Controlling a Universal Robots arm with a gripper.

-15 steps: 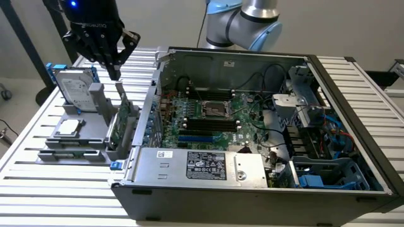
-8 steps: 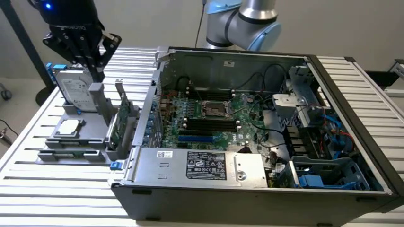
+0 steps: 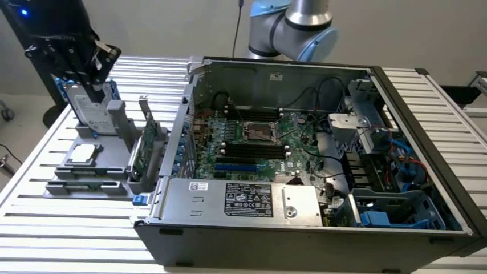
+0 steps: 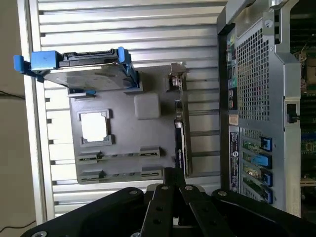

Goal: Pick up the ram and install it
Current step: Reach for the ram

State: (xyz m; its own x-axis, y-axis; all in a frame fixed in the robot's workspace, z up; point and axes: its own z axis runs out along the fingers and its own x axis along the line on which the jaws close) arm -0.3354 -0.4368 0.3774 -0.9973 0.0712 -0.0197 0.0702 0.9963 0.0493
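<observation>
Tool (image 3: 90,85) near one drive (image 3: 95,117), one card (image 3: 148,145)

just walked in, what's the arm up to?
The UR arm's gripper hangs over the gray parts tray beside the open PC case, high up and in front of the hard drive with blue rails. An expansion card stands on edge in the tray. The motherboard's memory slots look empty, so the ram is not installed yet; I can't pick out the ram itself for sure.

Exterior high oblique; wrist straight down; share tray (image 4: 123,136).
</observation>
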